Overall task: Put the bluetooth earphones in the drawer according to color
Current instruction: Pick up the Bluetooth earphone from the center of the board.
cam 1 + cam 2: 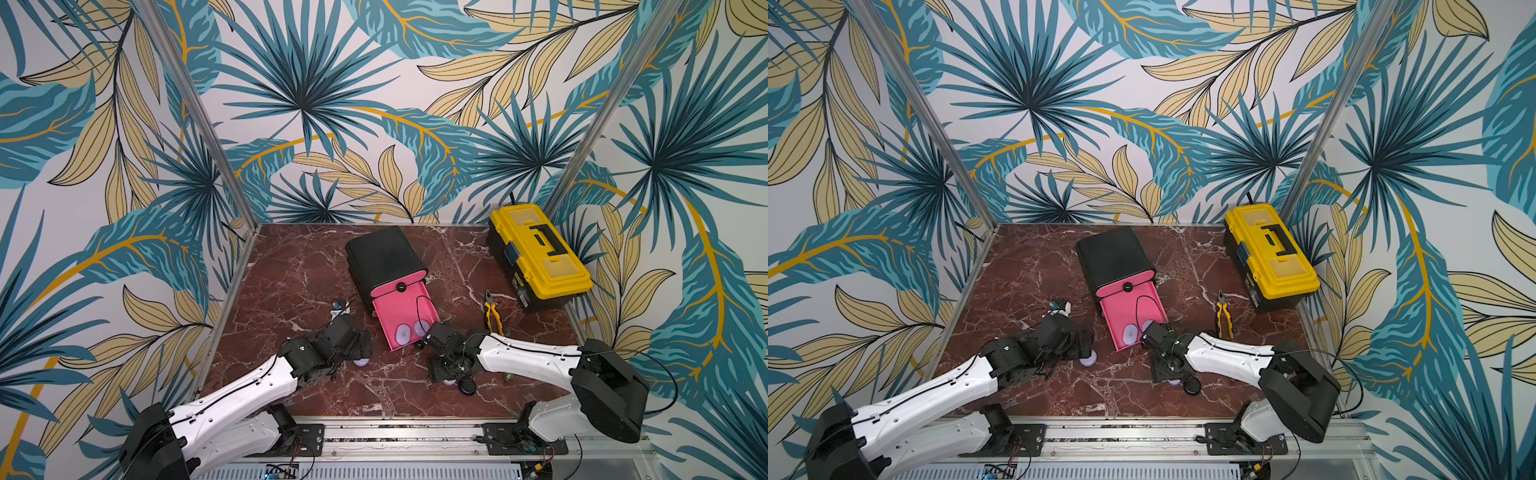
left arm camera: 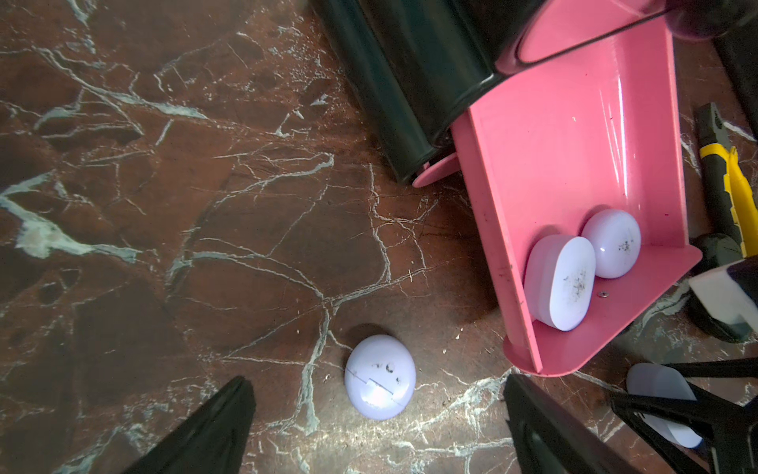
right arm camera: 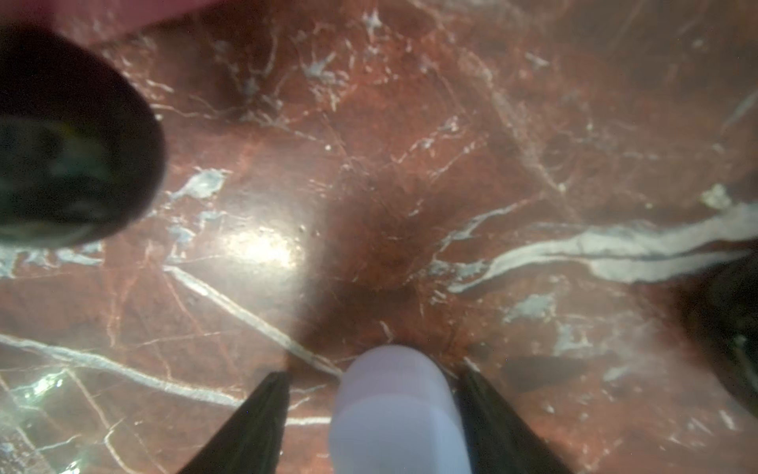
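Gripper on left arm [image 2: 374,379]: found released, fingers wide astride a round lilac earphone case [image 2: 380,371] on the marble tabletop [image 2: 164,205], touching neither side. Case mostly hidden in the top left view. Logged black cabinet [image 1: 384,253] mid-table, a lower pink drawer [image 1: 409,307] pulled out, two lilac cases [image 2: 560,283] at its front wall, sharp only from left wrist. Right gripper [image 3: 371,373]: caught parted around another lilac case [image 3: 393,410], gap showing on one side, blurred. Spotted black case [image 1: 467,387] just beside, then pliers [image 1: 493,318] and toolbox [image 1: 540,253] farther right.
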Tool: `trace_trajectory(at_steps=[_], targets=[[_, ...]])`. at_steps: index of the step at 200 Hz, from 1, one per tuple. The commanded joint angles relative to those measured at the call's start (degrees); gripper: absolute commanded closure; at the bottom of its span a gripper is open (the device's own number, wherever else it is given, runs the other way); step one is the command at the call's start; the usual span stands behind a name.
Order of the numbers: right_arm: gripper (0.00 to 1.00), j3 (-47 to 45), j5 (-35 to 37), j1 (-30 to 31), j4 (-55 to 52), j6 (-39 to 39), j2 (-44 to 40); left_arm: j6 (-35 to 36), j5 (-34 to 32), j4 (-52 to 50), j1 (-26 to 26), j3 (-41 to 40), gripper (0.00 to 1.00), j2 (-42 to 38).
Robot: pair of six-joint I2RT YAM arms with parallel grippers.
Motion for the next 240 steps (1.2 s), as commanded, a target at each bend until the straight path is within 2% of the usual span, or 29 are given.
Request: trace_trajectory(at_steps=[1, 48, 65, 119, 156, 201, 240], targets=[[0.34, 1.27, 3.12, 0.87, -3.18, 0.74, 1.24, 0.0, 0.02, 0.83, 0.47, -1.52, 0.0, -0.57], [0.52, 1.21, 4.41, 1.48, -4.51, 1.88, 1.03, -0.28, -0.06, 1.0, 0.62, -2.32, 0.0, -1.15], [0.56, 1.17, 4.78, 1.49, -4.74, 2.21, 0.1, -0.2, -0.14, 0.98, 0.64, -2.32, 0.0, -1.15], [0.58, 2.31, 6.82, 1.49, -4.82, 2.26, -4.95, -0.28, -0.89, 0.69, 0.7, -2.76, 0.0, -1.57], [0.59, 6.27, 9.46, 1.42, -5.87, -0.12, -8.54, -0.29, -1.41, 0.65, 0.71, -3.37, 0.0, -2.09], [0.59, 13.31, 13.6, 1.34, -6.22, -6.58, -9.64, -0.2, -1.73, 0.56, 0.9, -3.46, 0.0, -2.26], [0.59, 19.71, 17.81, 0.4, -4.6, -14.69, -6.58, -0.02, -1.9, 0.4, 0.94, -3.38, 0.0, -2.52]])
